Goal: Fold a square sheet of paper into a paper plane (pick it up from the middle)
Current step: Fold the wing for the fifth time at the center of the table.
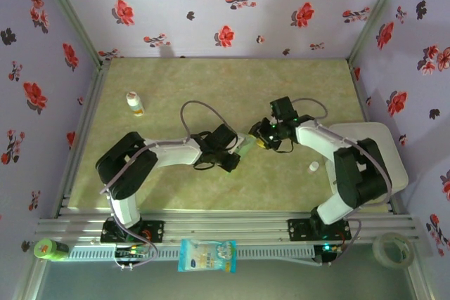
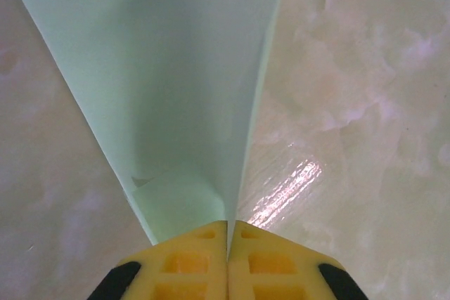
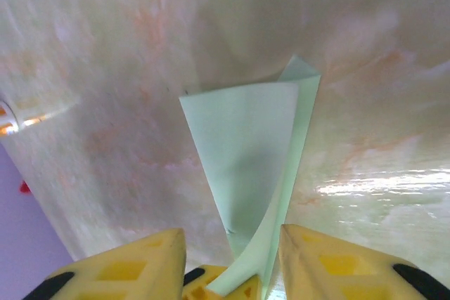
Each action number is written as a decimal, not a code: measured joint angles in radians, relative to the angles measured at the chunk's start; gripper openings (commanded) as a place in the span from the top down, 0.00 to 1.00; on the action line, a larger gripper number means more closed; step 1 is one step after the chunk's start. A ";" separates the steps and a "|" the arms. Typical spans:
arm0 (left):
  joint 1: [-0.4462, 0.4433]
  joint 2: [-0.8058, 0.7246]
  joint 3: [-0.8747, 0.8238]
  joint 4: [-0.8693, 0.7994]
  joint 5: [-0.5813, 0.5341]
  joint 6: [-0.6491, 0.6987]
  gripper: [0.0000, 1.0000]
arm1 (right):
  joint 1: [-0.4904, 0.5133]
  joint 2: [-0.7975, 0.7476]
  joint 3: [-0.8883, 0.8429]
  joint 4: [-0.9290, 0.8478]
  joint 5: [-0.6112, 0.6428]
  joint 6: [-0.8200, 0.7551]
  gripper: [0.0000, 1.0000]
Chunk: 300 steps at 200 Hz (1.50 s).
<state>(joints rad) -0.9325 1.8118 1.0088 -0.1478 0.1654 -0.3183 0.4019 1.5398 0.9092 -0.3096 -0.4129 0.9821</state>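
- Well apart from the work, we see a small white bottle [image 1: 133,103] at the far left of the table [image 1: 211,82]. A white cap [image 1: 313,166] lies near the right arm, and a white board [image 1: 383,147] sits at the right edge.
- Along the front rail lie a white-and-blue packet [image 1: 207,255] and a roll of tape [image 1: 392,247].
- The sheet of paper [image 3: 246,145] is at the middle of the table, between the two claws, which crowd over it in the top view.
- The left claw [image 2: 227,233] is pinched tight on the paper's narrow end.
- The right claw [image 3: 232,244] has its fingers apart, with the paper running between them. We cannot tell whether it touches them.
- The paper is thin, matte and pale mint green. It is folded into a long taper, with one layer curling.
- The table is glossy, with a marbled beige surface.
- The fingers [image 3: 337,265] are yellow with square recesses.
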 measured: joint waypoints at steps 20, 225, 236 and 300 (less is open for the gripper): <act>0.000 0.007 0.000 0.005 0.009 -0.010 0.94 | -0.020 -0.076 -0.008 -0.017 0.050 -0.016 0.56; 0.100 0.101 -0.050 0.270 0.350 -0.264 0.96 | 0.001 -0.114 -0.369 0.476 -0.085 -0.012 0.90; 0.105 0.101 -0.059 0.288 0.360 -0.280 0.96 | 0.011 -0.082 -0.372 0.508 -0.103 -0.005 0.91; 0.121 0.100 -0.108 0.386 0.391 -0.328 1.00 | 0.038 0.021 -0.372 0.612 -0.142 -0.003 0.93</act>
<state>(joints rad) -0.8120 1.9118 0.9005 0.2386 0.5560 -0.6468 0.4397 1.5612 0.5377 0.3027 -0.5545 0.9787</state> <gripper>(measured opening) 0.048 0.067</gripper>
